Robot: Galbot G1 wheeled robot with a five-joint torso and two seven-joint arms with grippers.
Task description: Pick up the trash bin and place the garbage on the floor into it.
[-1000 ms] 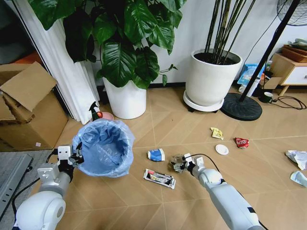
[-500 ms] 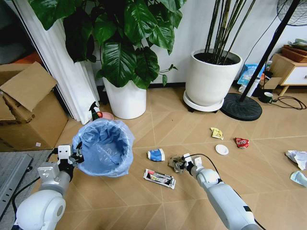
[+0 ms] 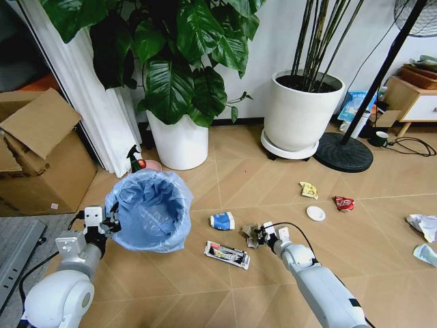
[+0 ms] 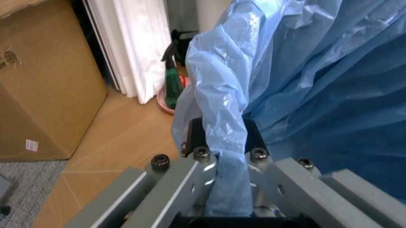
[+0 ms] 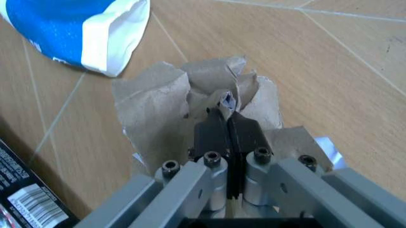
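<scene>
Bin (image 3: 149, 210), lined with a blue bag, is held above the floor (image 3: 225, 294) near the cardboard box (image 3: 41, 160). The left pincer (image 3: 110, 224) is clamped on the bag's folded rim. The right pincer (image 3: 258, 234) is closed on a piece of crumpled brown paper (image 5: 190, 102) at floor level, to the right of a blue-white wrapper (image 3: 221, 221) and a black carton (image 3: 227, 254). More litter lies near the fan base (image 3: 343, 152).

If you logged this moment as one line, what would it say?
left end effector: shut on bin bag rim | right end effector: shut on brown paper | wrappers on floor
</scene>
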